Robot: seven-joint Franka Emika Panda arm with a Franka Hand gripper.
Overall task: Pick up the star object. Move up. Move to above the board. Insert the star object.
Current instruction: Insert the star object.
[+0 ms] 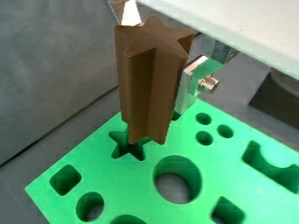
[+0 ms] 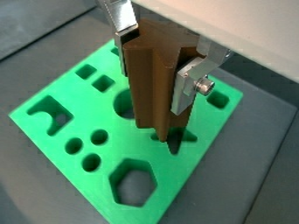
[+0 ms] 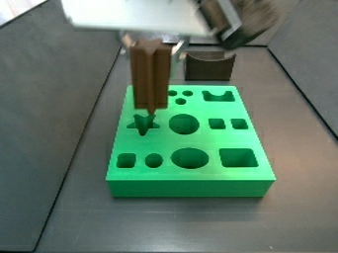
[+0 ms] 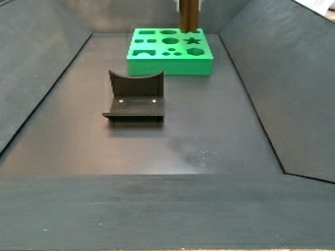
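1. Wrist views: the gripper (image 1: 158, 39) is clamped on the star object (image 1: 149, 83), silver fingers (image 2: 193, 80) pressed to its ridged sides. The peg stands upright, its foot above the star hole (image 1: 126, 147) of the board (image 1: 70, 206). It looks like the insert step, tip not yet in.
2. Next move, I'd judge: straight down, ridges matched to the star points; any twist could catch the hole's rim.
3. Side view: the peg sits near the board's (image 3: 199, 183) left edge, neighbouring holes clear.
4. Side view: the fixture (image 4: 133, 98) stands well apart from the board (image 4: 157, 64), with open floor around.
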